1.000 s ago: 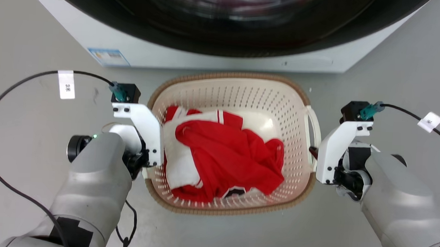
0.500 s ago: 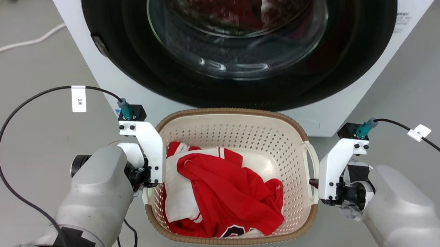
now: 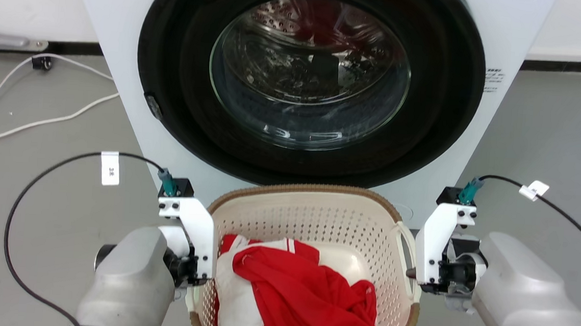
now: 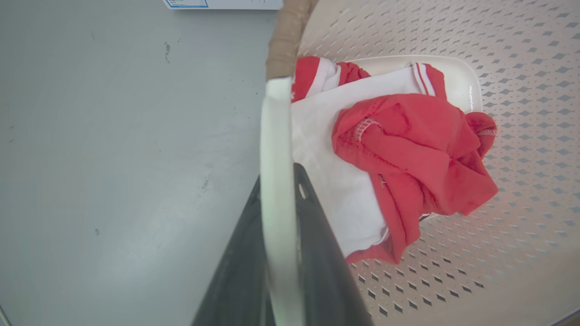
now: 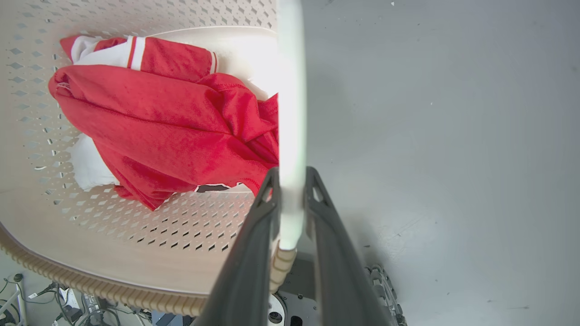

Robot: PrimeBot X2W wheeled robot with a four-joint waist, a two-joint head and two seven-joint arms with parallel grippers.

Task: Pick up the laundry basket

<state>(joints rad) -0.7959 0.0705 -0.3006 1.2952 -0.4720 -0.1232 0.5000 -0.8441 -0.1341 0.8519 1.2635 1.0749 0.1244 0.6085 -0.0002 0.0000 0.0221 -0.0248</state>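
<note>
Both pincers are pressed onto handles: the left gripper point(image 4: 277, 181) pinches one white side handle point(image 4: 275, 127) and the right gripper point(image 5: 291, 174) the opposite handle point(image 5: 291, 90), carrying between them the cream-white perforated plastic laundry basket point(image 3: 317, 221) with its brown woven-look rim, red and white clothes point(image 3: 302, 291) inside, just before the white front-loading washer point(image 3: 99, 42). Since the right wrist view glimpses the robot's base point(image 5: 290, 312) beneath the rim, I judge the basket clear of the grey floor point(image 5: 430, 136): grasp done, lift largely made, perhaps a little raising left.

A laundry area: front-loading washer point(image 3: 309, 82) on bare grey floor point(image 3: 553, 140) (white cables point(image 3: 32, 123) trailing beside it).
</note>
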